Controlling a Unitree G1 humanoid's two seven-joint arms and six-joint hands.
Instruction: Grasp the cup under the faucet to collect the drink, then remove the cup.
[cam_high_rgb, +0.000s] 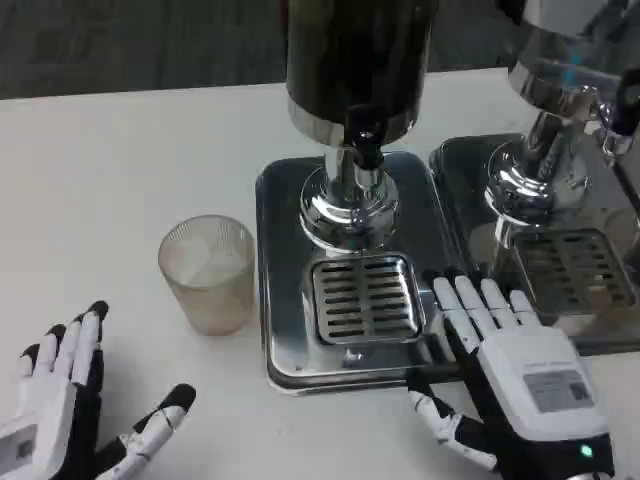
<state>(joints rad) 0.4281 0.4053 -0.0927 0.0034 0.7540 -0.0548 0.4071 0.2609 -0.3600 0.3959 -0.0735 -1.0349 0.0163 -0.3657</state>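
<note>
White table (110, 160), grasp pending: cup (208, 272) stands left of the tray (275, 300), not under the faucet (366, 150); left hand (60, 410) and right hand (510, 375) spread, holding nothing.

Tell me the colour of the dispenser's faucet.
Black faucet, seen in the head view.

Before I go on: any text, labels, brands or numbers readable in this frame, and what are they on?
Nothing can be read.
Grey label on the back of the right hand: printed lines, too small and blurred to read.
Grey patch on the back of the left hand: cut off at the picture's edge, unreadable.
Cup, dispenser and drip tray: no text visible.
</note>
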